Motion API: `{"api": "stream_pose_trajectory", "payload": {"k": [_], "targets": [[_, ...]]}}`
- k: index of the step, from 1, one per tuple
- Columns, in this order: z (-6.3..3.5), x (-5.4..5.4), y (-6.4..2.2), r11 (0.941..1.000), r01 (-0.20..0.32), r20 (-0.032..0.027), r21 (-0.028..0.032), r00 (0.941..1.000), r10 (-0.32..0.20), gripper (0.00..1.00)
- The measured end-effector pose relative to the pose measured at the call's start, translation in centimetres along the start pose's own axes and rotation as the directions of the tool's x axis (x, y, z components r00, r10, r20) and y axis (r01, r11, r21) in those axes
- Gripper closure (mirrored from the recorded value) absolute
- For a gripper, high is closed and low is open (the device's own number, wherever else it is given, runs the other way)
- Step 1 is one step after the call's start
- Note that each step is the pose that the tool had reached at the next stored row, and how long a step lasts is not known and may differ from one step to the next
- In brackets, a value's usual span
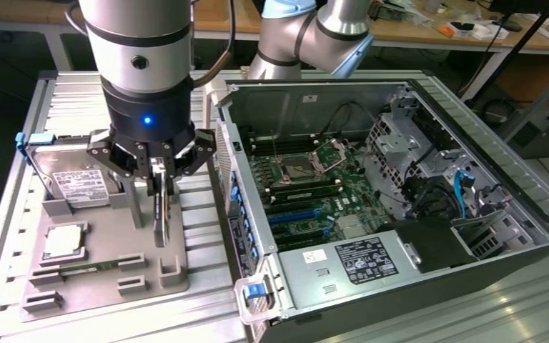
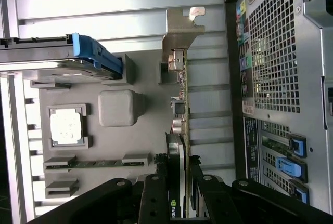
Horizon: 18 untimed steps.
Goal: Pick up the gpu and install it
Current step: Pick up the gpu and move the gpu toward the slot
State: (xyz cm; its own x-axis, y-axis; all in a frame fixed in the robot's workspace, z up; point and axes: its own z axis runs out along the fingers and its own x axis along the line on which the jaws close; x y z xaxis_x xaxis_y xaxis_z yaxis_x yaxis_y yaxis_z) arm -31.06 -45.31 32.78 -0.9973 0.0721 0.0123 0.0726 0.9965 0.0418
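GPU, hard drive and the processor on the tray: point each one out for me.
gpu (image 1: pixel 160 214), exterior view, lower part of the card.
hard drive (image 1: pixel 83 182), exterior view, top label.
processor (image 1: pixel 65 240), exterior view, metal lid.

One gpu (image 1: pixel 160 214) sits in the one pincer (image 1: pixel 160 175). Near the pincer, on one grey tray (image 1: pixel 141 286): one hard drive (image 1: pixel 79 179), one processor chip (image 1: pixel 65 239), one memory stick (image 1: pixel 83 268). Beside the pincer, one open computer case (image 1: pixel 303 107).

The gpu (image 1: pixel 161 218) is black, its bracket (image 2: pixel 179 34) silver, the tray (image 1: pixel 112 230) grey.
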Motion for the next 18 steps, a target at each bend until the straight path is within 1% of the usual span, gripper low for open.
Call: {"api": "stream_pose_trajectory", "payload": {"k": [18], "targets": [[-0.74, 0.01, 0.03, 1.0000, 0.000, 0.0001, -0.0001, 1.0000, 0.000, 0.73]]}}
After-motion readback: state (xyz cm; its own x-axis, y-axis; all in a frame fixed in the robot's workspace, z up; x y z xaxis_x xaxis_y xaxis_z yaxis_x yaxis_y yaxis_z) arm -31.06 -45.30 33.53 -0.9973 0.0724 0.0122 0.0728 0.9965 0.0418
